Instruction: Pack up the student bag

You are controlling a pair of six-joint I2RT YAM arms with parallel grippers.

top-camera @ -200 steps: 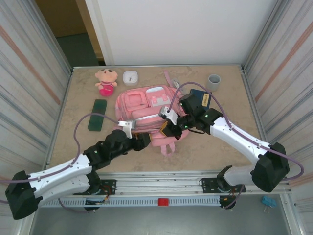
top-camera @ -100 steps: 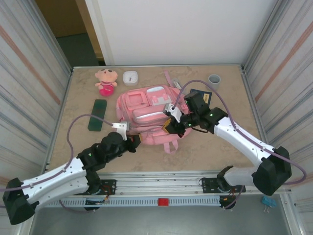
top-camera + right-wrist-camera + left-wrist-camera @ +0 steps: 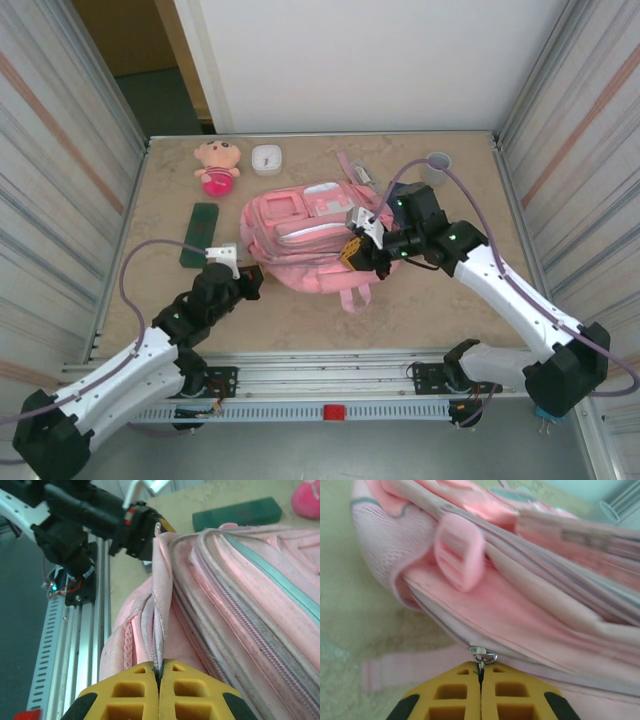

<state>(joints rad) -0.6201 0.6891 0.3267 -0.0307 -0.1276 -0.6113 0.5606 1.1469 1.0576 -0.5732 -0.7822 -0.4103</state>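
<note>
1. Left gripper: the jaws are pressed together on the metal zipper pull at the lower seam of the student bag. The bag rises directly ahead of the fingertips, touching them.

2. Right gripper: the jaws are pressed together on a raised edge of the bag beside its zipper track. Whether they pinch fabric or zipper tape is hard to tell, as the spot is blurred at the lens. The bag runs ahead and to the right of the fingers.

3. Position: the bag lies flat at the centre of the table, between the two grippers. The left gripper is at its near-left corner and the right gripper at its near-right edge.

4. Count:
- grippers: two
- student bag: one
- plush doll: one
- small white box: one
- green flat case: one
- grey cup: one

5. Change over the last second: the left jaws have gone from partly apart to together. The left arm has drawn back toward the near-left. The right arm has shifted rightward and now covers the dark blue item behind the bag.
</note>
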